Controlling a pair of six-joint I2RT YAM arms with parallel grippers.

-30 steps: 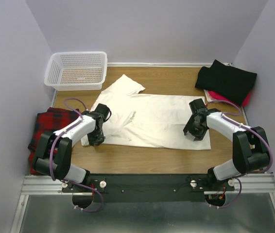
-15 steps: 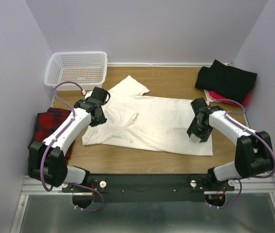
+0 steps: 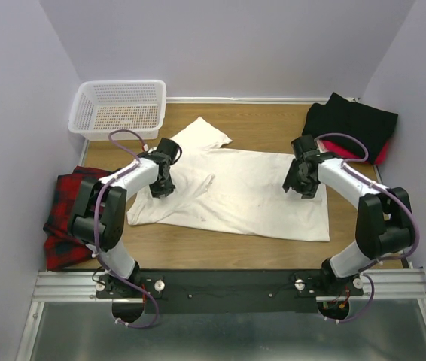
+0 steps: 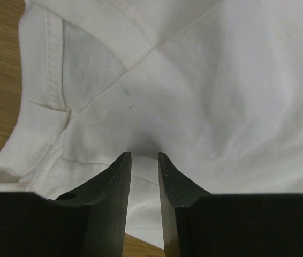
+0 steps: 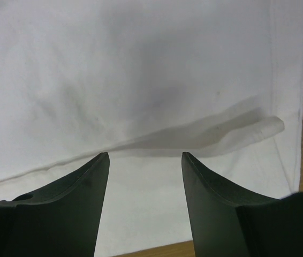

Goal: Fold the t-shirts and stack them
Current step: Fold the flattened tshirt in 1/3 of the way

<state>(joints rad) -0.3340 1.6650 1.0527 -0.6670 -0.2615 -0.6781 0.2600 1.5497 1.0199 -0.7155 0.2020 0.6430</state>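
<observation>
Over cream-white t-shirt point(image 3: 251, 195) | left gripper point(image 4: 144, 155) by collar, narrowly apart | right gripper point(image 5: 145, 155) wide apart

The large t-shirt point(image 3: 251, 195) is coloured plain cream-white, and a tiny blue-green speck point(image 4: 126, 91) is seen on it near the collar. A plain black shirt point(image 3: 352, 124) is laid over a plain red one point(image 3: 383, 154). A cloth point(image 3: 70, 199) at the left edge is patterned in red and black checks. The basket point(image 3: 119, 109) is white, with a fine lattice of holes. The table point(image 3: 273, 124) is shown in warm brown wood grain. The left arm point(image 3: 134, 180) and the right arm point(image 3: 345, 184) are finished in white with black joints, and purple cables point(image 3: 85, 226) are run along them. The left gripper point(image 4: 144, 155) and the right gripper point(image 5: 145, 155) are black. The walls point(image 3: 235, 45) are painted pale lilac.
</observation>
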